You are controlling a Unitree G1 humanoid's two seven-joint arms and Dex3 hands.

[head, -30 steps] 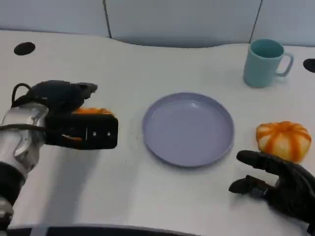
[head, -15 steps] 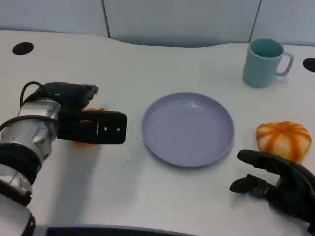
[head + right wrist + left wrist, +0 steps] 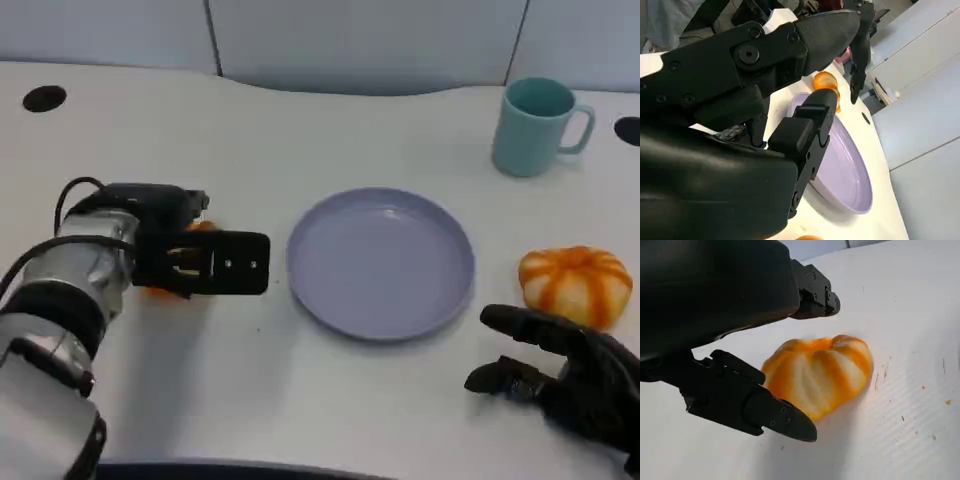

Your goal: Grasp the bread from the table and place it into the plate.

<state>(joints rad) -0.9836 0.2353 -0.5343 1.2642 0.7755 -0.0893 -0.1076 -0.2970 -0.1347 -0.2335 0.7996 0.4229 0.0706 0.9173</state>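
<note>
I am keeping my right hand (image 3: pixel 560 375) above the white table (image 3: pixel 300 120), nearer me than the round lavender plastic plate (image 3: pixel 381 262), its fingers spread and holding nothing; beside it, right of the plate, an orange-and-white striped bun (image 3: pixel 575 283) is lying untouched. My left hand (image 3: pixel 195 258) is sliding in toward the plate's left rim, closer than a second ago; its fingers (image 3: pixel 760 407) are bracketing the other orange-and-white striped bread roll (image 3: pixel 820 374) without yet pressing on it, one below and one above. That bread is sitting on the table just left of the plate, mostly hidden under my hand; I judge the grasp is next. Beyond the plate's right side a teal ceramic mug (image 3: pixel 538 125) is standing.
</note>
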